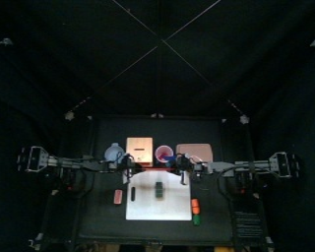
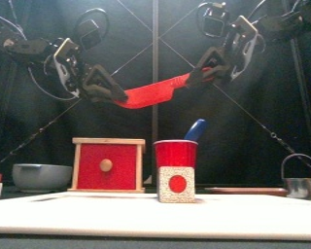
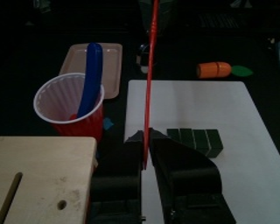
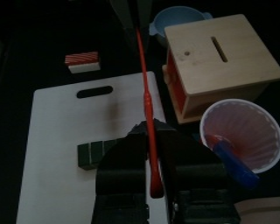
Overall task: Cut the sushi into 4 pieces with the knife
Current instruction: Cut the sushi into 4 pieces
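Both grippers hold one red toy knife in the air above the white cutting board. My left gripper holds its lower end and my right gripper is shut on its higher end. In the left wrist view the knife runs out edge-on from between the jaws. It shows the same way in the right wrist view. The dark green sushi roll lies whole on the board, below the knife. It also shows in the right wrist view.
Behind the board stand a red cup with a blue knife, a wooden box, a blue-grey bowl and a pink tray. A metal pot is at the right. Small toy foods lie beside the board.
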You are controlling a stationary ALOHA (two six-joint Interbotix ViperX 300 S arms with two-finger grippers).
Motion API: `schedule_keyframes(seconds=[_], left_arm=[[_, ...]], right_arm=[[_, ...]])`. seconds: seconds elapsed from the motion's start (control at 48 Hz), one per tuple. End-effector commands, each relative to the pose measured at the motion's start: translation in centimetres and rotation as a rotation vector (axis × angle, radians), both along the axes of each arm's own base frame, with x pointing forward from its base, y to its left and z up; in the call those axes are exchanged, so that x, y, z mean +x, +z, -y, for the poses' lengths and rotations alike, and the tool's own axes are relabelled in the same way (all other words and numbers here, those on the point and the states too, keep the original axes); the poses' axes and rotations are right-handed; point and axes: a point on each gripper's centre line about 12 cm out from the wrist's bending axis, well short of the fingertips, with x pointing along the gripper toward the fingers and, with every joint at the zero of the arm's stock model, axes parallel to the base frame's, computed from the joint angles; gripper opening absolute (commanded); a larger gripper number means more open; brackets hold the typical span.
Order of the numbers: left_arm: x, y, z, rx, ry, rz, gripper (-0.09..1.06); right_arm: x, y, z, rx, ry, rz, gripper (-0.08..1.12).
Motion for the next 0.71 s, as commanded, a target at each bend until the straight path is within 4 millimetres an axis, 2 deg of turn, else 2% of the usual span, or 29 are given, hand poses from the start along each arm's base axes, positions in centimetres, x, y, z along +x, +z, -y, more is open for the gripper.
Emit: schedule_keyframes(seconds=[0.021, 0.167, 0.312, 0.438, 0.708], left_arm=[[0.2, 0.1, 0.2, 0.018, -0.019, 0.006, 0.34], [0.1, -0.8, 1.3, 0.029, -0.063, -0.023, 0.34], [0.3, -2.1, 2.5, 0.037, -0.11, -0.066, 0.33], [0.9, -3.4, 3.2, 0.038, -0.135, -0.105, 0.33], [2.4, -5.6, 4.6, 0.035, -0.177, -0.17, 0.33]], right_arm=[[0.6, 0.7, 0.0, 0.015, -0.009, -0.033, 0.2], [1.2, 0.2, -0.5, 0.019, 0.003, -0.095, 0.2], [1.3, -1.2, -1.0, 0.02, 0.014, -0.181, 0.18], [1.4, -2.5, -1.4, 0.024, 0.022, -0.232, 0.13], [1.2, -4.9, -1.6, 0.042, 0.017, -0.32, 0.13]])
